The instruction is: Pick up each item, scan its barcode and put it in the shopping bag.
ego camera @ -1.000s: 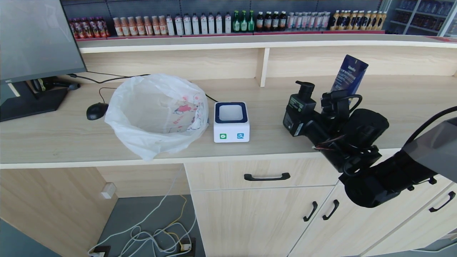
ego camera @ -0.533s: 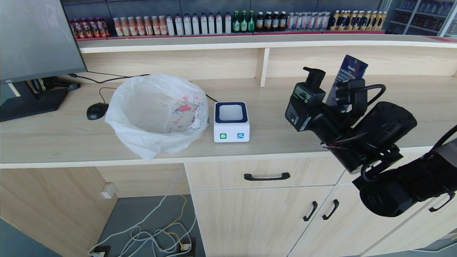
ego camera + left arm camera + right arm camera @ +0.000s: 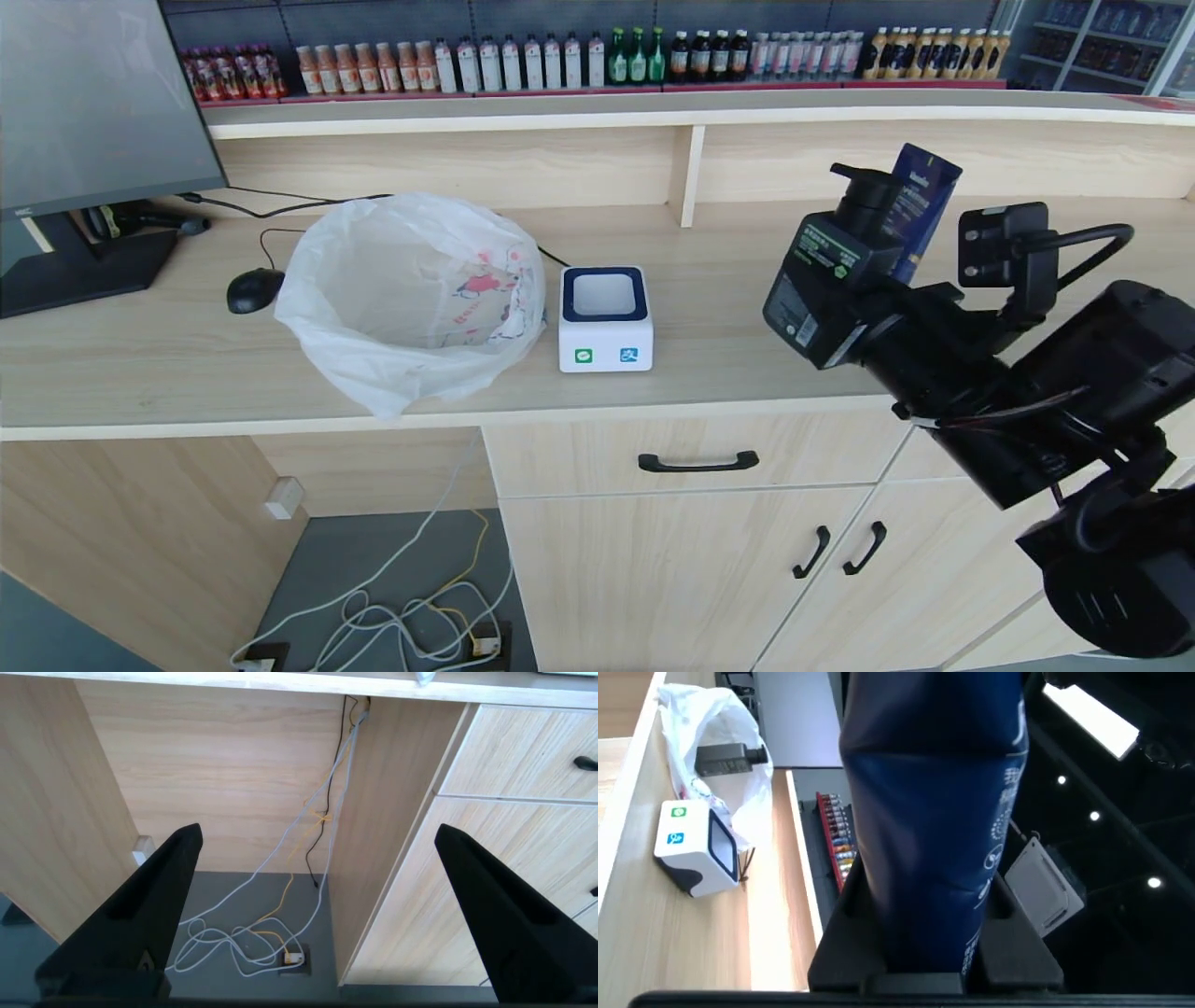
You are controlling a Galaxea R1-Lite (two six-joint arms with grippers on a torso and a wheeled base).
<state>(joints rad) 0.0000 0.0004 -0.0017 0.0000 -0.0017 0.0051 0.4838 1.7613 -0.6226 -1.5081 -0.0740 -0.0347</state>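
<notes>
The right gripper (image 3: 864, 327) was closed on a dark pump bottle (image 3: 820, 275), clamping its lower body. The bottle was held clear of the counter (image 3: 140, 364) over its right portion, tilted, with the pump head uppermost and a printed label facing the robot's left. The left gripper (image 3: 318, 833) hung below counter level with its fingers spread wide and nothing between them, facing the cupboard front and a tangle of cables (image 3: 252, 943) on the floor. Behind the held bottle, a blue pack (image 3: 926, 187) stood upright on the counter near the back wall. The scanner (image 3: 605, 319), a white box with a dark-framed window on top, sat at the centre of the counter, well apart from the bottle. The shopping bag (image 3: 411, 289), white plastic with its mouth open, stood just beside the scanner on the robot's left. Further left lay a black mouse (image 3: 252, 289), and a monitor (image 3: 93, 93) stood at the far corner. The counter was light wood with a raised ledge behind it and drawers and doors with black handles (image 3: 697, 462) beneath. Rows of drink bottles (image 3: 597, 58) lined a shelf across the back of the room.
</notes>
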